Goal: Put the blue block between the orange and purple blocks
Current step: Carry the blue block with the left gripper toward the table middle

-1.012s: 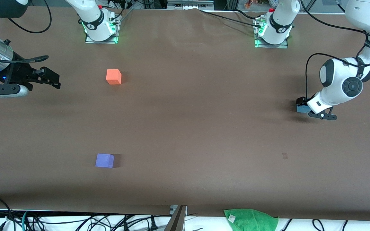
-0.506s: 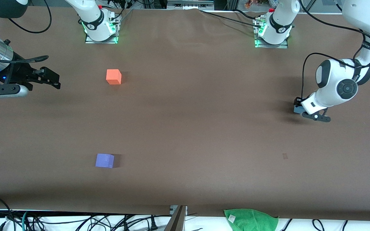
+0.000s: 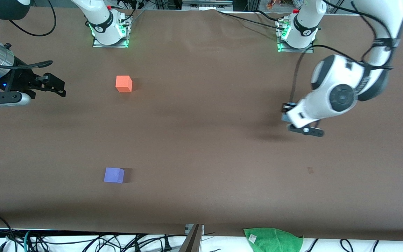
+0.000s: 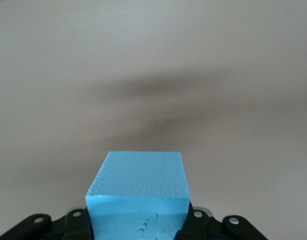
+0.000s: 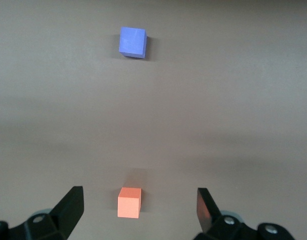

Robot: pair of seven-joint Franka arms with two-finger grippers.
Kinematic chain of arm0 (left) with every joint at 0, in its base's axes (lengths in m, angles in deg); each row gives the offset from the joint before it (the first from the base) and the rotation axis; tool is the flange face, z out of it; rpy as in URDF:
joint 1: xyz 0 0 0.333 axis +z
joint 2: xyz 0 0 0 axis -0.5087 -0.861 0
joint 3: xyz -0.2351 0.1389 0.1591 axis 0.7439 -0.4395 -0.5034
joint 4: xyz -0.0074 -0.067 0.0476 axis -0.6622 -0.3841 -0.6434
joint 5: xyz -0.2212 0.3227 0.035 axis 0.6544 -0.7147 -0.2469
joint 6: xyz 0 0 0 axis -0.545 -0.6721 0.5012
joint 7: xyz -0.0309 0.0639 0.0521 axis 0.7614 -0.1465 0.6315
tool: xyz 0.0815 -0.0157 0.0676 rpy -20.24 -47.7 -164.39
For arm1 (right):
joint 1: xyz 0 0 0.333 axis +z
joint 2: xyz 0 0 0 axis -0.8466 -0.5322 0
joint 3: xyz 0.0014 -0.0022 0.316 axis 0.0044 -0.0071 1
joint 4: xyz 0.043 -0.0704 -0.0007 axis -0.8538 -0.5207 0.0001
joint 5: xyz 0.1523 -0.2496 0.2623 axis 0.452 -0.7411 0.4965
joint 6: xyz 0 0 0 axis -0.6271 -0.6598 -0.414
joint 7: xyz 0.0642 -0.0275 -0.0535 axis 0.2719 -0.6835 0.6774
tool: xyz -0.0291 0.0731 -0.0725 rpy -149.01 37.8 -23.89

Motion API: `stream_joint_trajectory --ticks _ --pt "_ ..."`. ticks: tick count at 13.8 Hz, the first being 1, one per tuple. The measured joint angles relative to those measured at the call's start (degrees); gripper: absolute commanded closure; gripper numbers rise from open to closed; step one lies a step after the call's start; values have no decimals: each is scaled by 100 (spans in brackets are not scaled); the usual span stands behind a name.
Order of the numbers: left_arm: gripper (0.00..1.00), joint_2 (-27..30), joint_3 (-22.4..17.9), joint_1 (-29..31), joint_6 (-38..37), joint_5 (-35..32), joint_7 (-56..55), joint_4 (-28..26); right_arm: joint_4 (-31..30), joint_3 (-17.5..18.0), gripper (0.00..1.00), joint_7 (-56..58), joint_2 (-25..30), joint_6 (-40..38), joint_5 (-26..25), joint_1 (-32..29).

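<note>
My left gripper (image 3: 287, 117) is shut on the sky-blue block (image 4: 138, 192) and carries it in the air over the table's left-arm end; in the front view only a sliver of the block (image 3: 285, 117) shows beside the wrist. The orange block (image 3: 124, 84) sits near the right arm's base and also shows in the right wrist view (image 5: 129, 202). The purple block (image 3: 114, 175) sits nearer to the front camera, almost straight in line with the orange block, and shows in the right wrist view (image 5: 132, 42) too. My right gripper (image 3: 59, 87) is open and empty, waiting at the right-arm end.
A green cloth (image 3: 273, 238) lies off the table's front edge. Cables run along the front edge and around both arm bases. A small dark mark (image 3: 310, 170) is on the brown table cover (image 3: 201, 140).
My left arm has lifted the blue block off the table and carried it toward the table's middle. The right arm and the orange and purple blocks have not moved.
</note>
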Motion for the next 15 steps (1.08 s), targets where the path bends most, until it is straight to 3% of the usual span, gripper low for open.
stream_joint_trajectory --ticks 4,7,8,9,13,15 --pt "89 -1289 2 -1561 161 13 -1954 1163 1 -1 0 0 0 2 0 0" --pt "85 -2134 -48 -2145 1154 -78 -2301 1516 1 -1 0 0 0 2 0 0" --pt "60 -2314 -61 -2181 1386 -82 -2301 1539 1 0 0 0 0 2 0 0" --pt "1 -2448 -70 -2192 1530 -100 -2298 1555 1 -1 0 0 0 2 0 0" --pt "0 -2580 -81 -2192 1638 -173 -2338 1659 1 0 0 0 0 2 0 0" --pt "0 -2445 -85 -2142 1248 -176 -2459 1815 1 -1 0 0 0 3 0 0"
